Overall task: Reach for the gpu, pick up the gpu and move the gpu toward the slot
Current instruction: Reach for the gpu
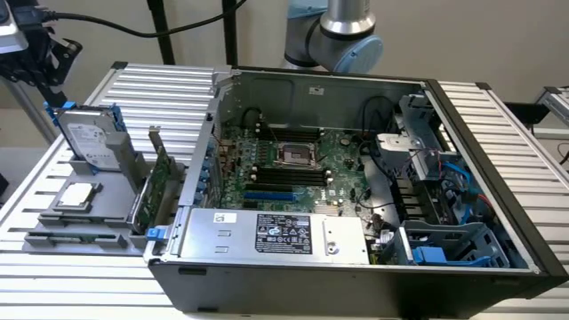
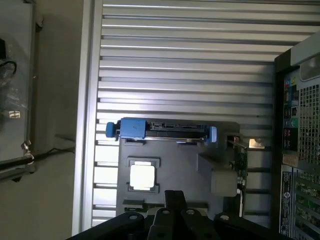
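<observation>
The gpu is a thin green card standing on edge in the grey holder, just outside the case wall. In the wrist view the gpu looks like a dark narrow strip with its silver bracket end lit. My gripper hangs high at the exterior view's far left, above and behind the holder and well away from the card. In the wrist view the fingertips sit close together with nothing between them. The blue slot lies on the motherboard inside the open case.
A silver-grey hard drive with blue clips stands in the holder, with a square processor chip in front of it. The open computer case takes up the middle of the ribbed aluminium table. Cables hang near my gripper.
</observation>
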